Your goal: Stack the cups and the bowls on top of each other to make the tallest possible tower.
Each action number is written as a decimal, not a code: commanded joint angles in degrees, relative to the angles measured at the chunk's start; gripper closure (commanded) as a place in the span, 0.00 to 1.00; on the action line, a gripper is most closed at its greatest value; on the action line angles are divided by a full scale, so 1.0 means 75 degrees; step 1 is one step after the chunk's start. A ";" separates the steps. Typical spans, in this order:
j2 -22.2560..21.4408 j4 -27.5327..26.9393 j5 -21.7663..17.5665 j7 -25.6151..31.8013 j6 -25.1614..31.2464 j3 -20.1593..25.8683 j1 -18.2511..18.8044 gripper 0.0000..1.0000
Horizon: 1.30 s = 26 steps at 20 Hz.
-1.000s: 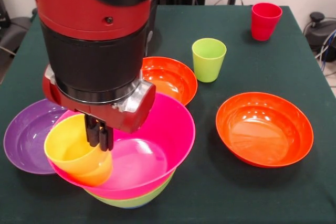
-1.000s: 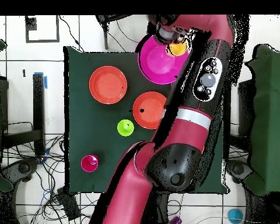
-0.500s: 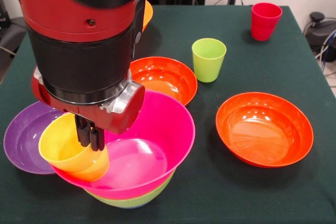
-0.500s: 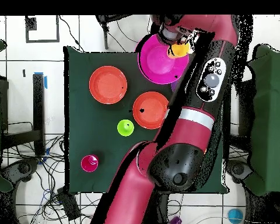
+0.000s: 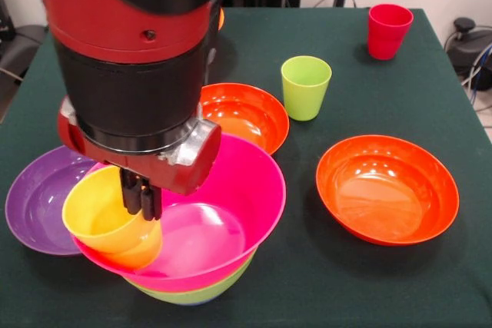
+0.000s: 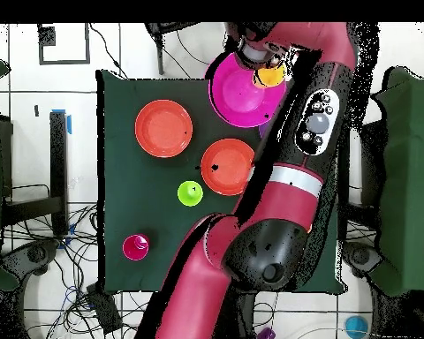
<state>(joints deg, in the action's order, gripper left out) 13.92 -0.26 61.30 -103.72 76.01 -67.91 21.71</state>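
At the near-left corner of the table [image 5: 323,282], as the front view shows it, the tower [image 5: 201,266] consists of at least 3 bowls: a magenta bowl [image 5: 231,213] nested in a lime-green bowl [image 5: 196,295], of which only the lower rim shows, with a blue bowl under it. The gripper [image 5: 141,197] pinches the wall of the yellow-orange cup [image 5: 104,217], with the dark fingers [image 5: 138,193] pressed together over the cup's rim. The cup is tilted and overlaps the magenta bowl's left rim; whether it rests on the bowl or hangs just above it cannot be told.

Task status, as a judgement:
- Done: at least 3 bowls stacked.
- In hand: the yellow-orange cup, not yet released.
- Left: the purple bowl [image 5: 38,201], touching or just beside the tower on its left; the deep orange bowl [image 5: 246,113] directly behind the tower; the shallow red-orange bowl [image 5: 388,190] toward the right edge; the lime green cup [image 5: 305,86] near the table's middle; and the red cup [image 5: 388,30] at the far-right corner.

The larger part of the task therefore remains.

Change against 0.5 s ago: the arm has shifted slightly to the right in the front view, carrying the cup a little further over the magenta bowl. 1.0 s ago it stood at nearly the present position. All other items are unmoved. In the overhead view the arm [image 6: 286,177] covers much of the table.
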 commanded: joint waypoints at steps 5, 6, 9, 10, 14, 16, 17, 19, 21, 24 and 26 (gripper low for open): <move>-0.0469 0.0888 -0.2024 0.1967 0.0032 0.2060 -0.0795 1.00; -0.0492 0.0933 -0.2102 0.1972 0.0011 0.2144 -0.0823 1.00; -0.0715 0.1286 -0.2516 0.2057 -0.0045 0.2574 -0.1013 1.00; -0.0755 0.1346 -0.2603 0.2095 -0.0062 0.2662 -0.1045 1.00; -0.0893 0.1568 -0.2879 0.2142 -0.0158 0.2962 -0.1131 0.00; -0.0966 0.1651 -0.2974 0.2106 -0.0128 0.3051 -0.1163 0.00; -0.1010 0.1706 -0.3038 0.2113 -0.0130 0.3110 -0.1186 0.00; -0.1074 0.1799 -0.3161 0.2101 -0.0168 0.3226 -0.1223 0.00; -0.1162 0.1972 -0.3328 0.2123 -0.0266 0.3410 -0.1274 0.00; -0.1121 0.1878 -0.3369 0.2113 -0.0258 0.3449 -0.1225 0.00; -0.1014 0.1664 -0.3325 0.2088 -0.0213 0.3390 -0.1130 0.00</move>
<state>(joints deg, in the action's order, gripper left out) 6.25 7.79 41.16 -103.70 76.01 -49.30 13.25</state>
